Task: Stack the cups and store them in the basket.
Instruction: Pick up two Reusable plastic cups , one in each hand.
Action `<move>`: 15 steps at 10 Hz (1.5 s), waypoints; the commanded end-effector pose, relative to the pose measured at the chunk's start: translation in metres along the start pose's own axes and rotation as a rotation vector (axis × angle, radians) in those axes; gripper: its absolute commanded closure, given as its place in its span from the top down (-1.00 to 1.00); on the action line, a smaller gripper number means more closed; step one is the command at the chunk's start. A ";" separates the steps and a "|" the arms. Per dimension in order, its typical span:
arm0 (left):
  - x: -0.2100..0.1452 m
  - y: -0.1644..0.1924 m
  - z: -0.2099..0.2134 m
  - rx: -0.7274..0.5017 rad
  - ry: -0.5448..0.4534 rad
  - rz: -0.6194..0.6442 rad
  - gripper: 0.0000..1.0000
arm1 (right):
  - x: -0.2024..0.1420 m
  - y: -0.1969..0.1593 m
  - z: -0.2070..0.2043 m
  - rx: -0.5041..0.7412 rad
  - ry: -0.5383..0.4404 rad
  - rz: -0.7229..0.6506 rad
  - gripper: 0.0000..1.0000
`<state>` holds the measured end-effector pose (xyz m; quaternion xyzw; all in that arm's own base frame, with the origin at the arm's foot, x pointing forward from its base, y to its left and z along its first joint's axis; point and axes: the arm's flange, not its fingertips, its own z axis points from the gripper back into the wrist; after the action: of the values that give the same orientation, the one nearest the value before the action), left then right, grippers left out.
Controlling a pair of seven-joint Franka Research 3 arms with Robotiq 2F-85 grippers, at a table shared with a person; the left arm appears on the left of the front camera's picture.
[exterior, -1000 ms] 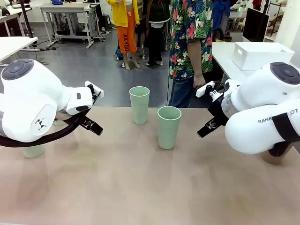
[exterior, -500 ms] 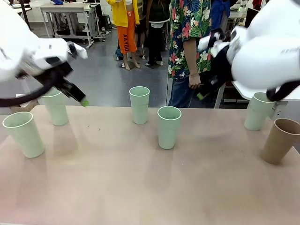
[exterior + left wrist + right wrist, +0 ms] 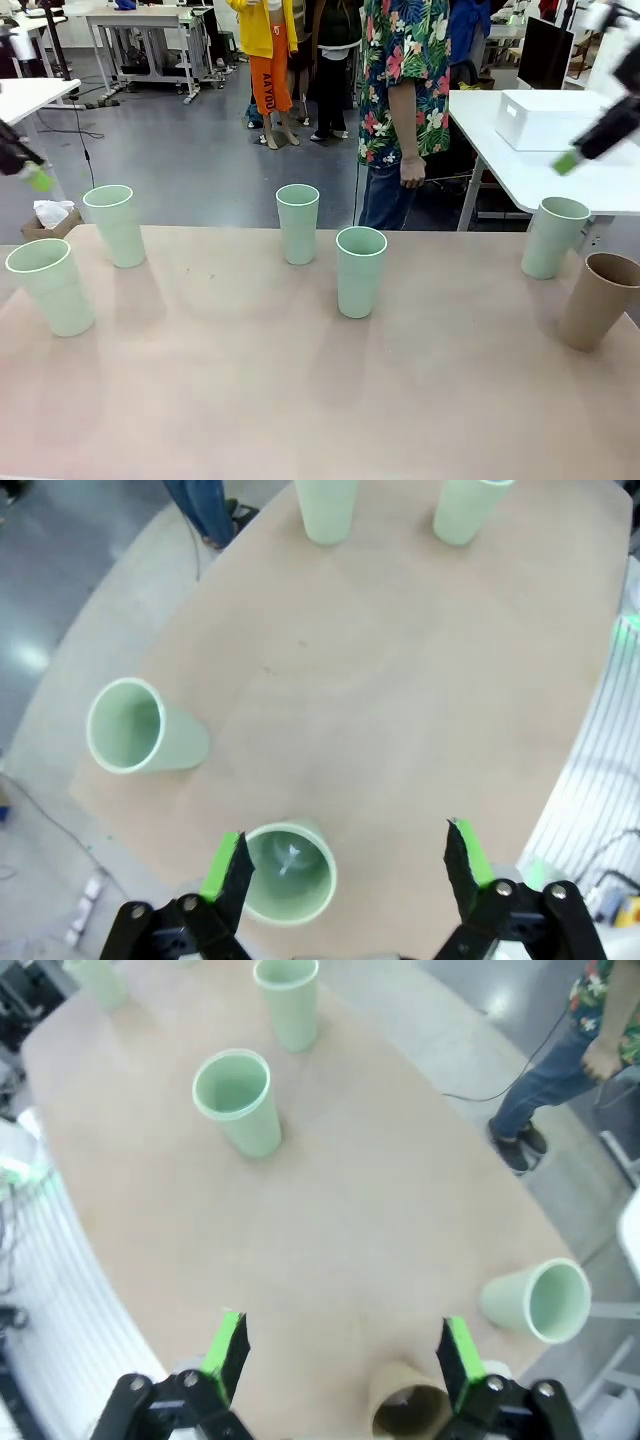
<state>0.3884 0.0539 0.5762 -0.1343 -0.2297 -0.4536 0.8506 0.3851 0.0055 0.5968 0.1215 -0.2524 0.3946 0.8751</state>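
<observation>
The left hand (image 3: 347,848) and right hand (image 3: 341,1338) hover, fingers apart, above 6 upright cups (image 3: 361,270) on the bench (image 3: 300,400).

Grey floor (image 3: 200,160), white desks (image 3: 140,18) in bg.

Left pincer (image 3: 345,855), right pincer (image 3: 340,1348) risen, swung outward

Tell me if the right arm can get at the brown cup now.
Probably yes. The right gripper hangs above the brown cup with jaws open; nothing lies between them, and the nearest mint cup stands apart.
</observation>
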 end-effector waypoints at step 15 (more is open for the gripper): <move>-0.074 0.002 -0.025 -0.067 -0.413 -0.303 1.00 | -0.133 -0.092 0.034 0.157 -0.431 0.221 1.00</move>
<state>0.3666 0.0967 0.5233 -0.2156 -0.3824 -0.5390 0.7188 0.3682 -0.1523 0.5544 0.2383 -0.3974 0.4620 0.7562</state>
